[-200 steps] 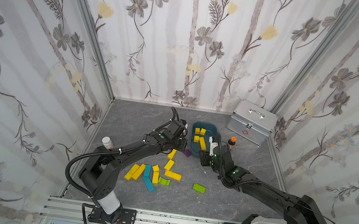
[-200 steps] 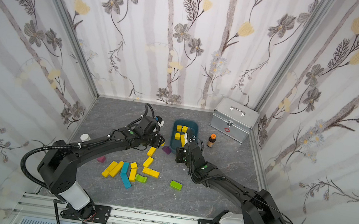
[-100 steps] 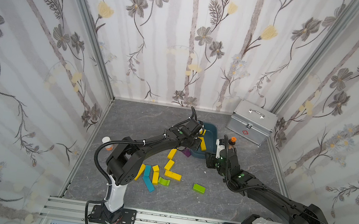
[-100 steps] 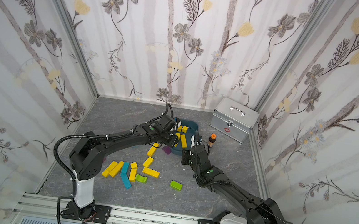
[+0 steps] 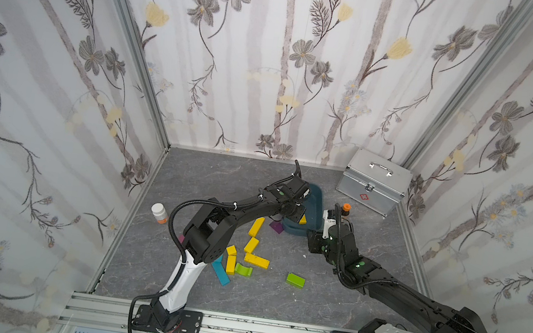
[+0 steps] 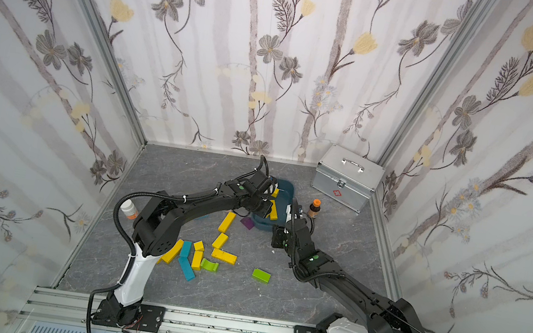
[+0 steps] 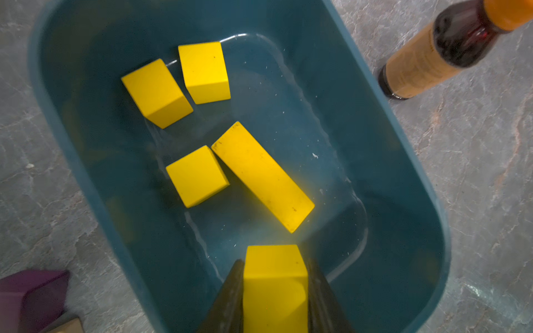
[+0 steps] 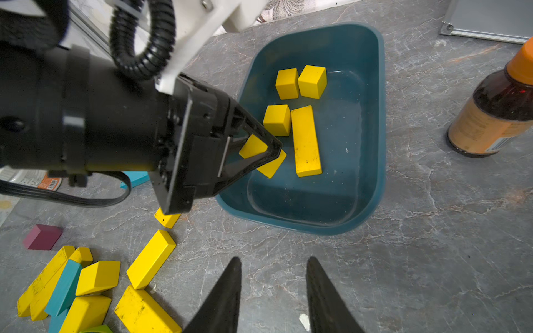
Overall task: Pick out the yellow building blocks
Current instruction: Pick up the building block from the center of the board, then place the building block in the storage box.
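Swinging left arm [image 5: 245, 208]: has come across, so the left gripper [image 8: 268, 155] now hangs over the teal bin [image 7: 383, 138].
Teal bin: four yellow building blocks [image 7: 262, 176] lie inside.
Right gripper [image 8: 274, 261]: drawn back beside the bin, jaws part-open, empty.
Held block [image 7: 275, 288]: clamped between the left jaws; release comes next, I judge.
Table blocks [image 5: 256, 226]: several yellow ones remain.

Bright, even light; wrist views slightly blurred.
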